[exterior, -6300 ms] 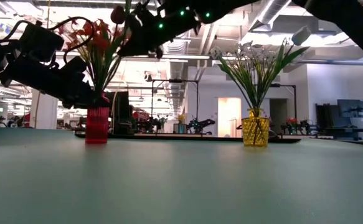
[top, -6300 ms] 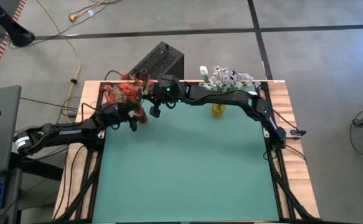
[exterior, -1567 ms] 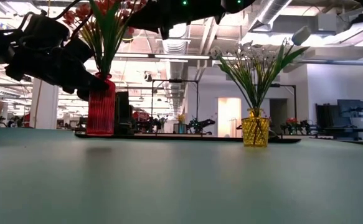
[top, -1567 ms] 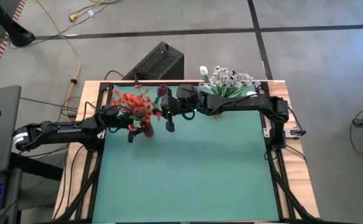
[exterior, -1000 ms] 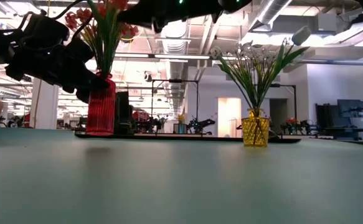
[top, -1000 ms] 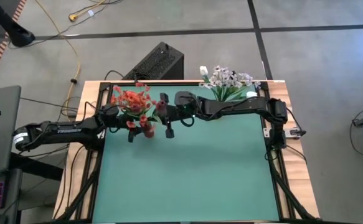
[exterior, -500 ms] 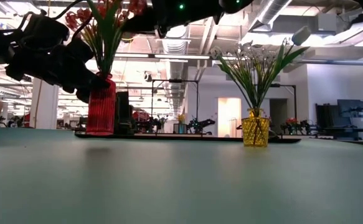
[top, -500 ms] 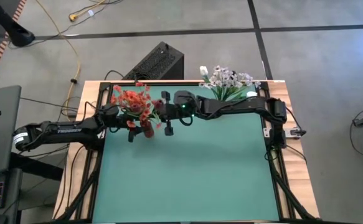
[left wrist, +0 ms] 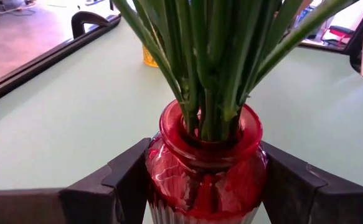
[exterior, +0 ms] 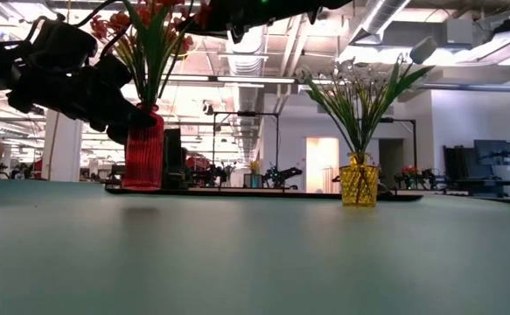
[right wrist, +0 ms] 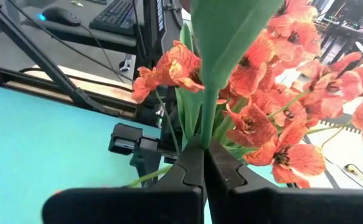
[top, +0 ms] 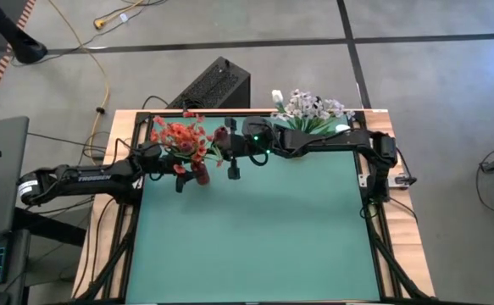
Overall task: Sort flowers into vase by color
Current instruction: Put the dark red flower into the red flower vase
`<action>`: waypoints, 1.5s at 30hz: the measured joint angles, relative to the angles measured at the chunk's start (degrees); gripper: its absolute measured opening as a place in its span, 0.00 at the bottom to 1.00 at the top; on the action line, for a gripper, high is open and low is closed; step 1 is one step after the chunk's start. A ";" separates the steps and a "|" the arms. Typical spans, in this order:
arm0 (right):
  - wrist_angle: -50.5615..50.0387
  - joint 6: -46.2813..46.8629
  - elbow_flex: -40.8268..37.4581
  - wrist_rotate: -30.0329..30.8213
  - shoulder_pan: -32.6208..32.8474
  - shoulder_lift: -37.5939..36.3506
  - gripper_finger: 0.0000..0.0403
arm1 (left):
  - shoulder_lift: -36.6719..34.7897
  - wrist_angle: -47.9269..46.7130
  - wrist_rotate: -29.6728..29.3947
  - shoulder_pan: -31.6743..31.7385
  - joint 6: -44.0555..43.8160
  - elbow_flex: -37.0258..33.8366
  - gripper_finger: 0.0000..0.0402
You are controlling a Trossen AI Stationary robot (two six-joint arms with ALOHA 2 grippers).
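A red glass vase (left wrist: 203, 177) is held upright just above the table's far left (top: 201, 175), and several green stems are stuck in its neck. Orange-red blossoms (top: 179, 135) spread above it. My left gripper (left wrist: 204, 186) is closed around this vase. My right gripper (right wrist: 204, 152) hovers just right of the bouquet (top: 233, 168), shut on a green stem that carries a dark pink bud (top: 221, 134). A yellow vase (exterior: 358, 185) of small white flowers (top: 310, 108) stands at the far edge. My left gripper pinches the red vase's body below the neck (left wrist: 162, 180) between its two fingers, one on each side, coming level from the table's left. The vase stays upright. My right gripper pinches the green stem (right wrist: 207, 121) between its shut fingertips, lying across it. The stem rises upright above the fingers, lifted clear beside the orange-red blossoms (right wrist: 262, 118).
The right arm (top: 314, 144) stretches along the far edge in front of the yellow vase. A black frame rail (top: 136, 152) borders the green mat (top: 255, 237), whose middle and near part hold nothing. A black box (top: 217, 83) sits on the floor beyond.
My right gripper has drifted a little toward the near edge with the stem, and the dark pink bud has moved with it alongside the bouquet. The red vase and my left gripper have moved together toward the near edge.
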 joint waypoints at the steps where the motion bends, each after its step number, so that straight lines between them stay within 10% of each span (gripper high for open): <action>1: 0.02 0.16 0.00 0.00 0.04 0.00 0.06 | 0.00 0.00 0.07 0.00 0.01 0.00 0.57; 45: 8.50 11.41 -0.02 -1.34 0.79 4.43 0.06 | 0.00 2.16 5.93 -3.17 2.59 -0.09 0.58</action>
